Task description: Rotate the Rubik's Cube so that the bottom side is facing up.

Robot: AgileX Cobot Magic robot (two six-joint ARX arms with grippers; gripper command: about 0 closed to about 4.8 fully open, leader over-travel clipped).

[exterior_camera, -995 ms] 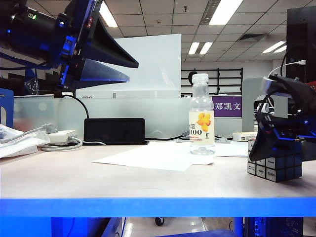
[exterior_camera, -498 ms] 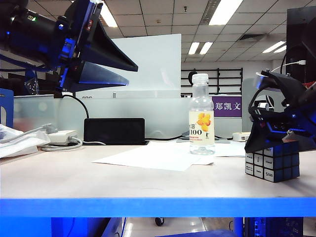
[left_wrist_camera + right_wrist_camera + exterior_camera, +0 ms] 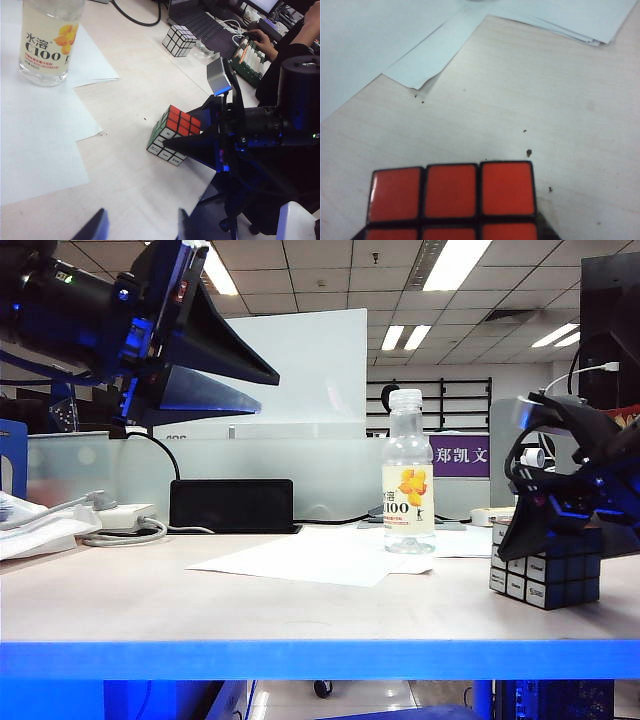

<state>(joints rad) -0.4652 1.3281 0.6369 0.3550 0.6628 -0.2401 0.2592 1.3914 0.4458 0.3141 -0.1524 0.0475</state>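
right gripper: sitting low at the right end of the counter, directly over the rubik's cube. its dark fingers are reaching down along the cube's upper part in the exterior view; the left wrist view is showing one finger lying against the cube's side just under the red face. jaws are standing partly apart, wide enough to span the cube. whether they are actually pressing on it i cannot tell: the right wrist view is showing only the red top face right under the camera, no fingertips.

cube: resting on the bare counter, red side up, white logo stickers facing out, clear of the paper sheets and well right of the bottle. a second cube is lying farther back near a keyboard, not involved.

left gripper: hanging high over the left end of the counter, far from the cube, jaws partly open and holding nothing.

key relation: the cube is lying straight below the right jaws, between the fingers, so the right arm is the nearer by far. a cube has no long axis; what matters, in my judgement, is the fingers meeting two opposite side faces squarely so a wrist roll can bring the underside up.
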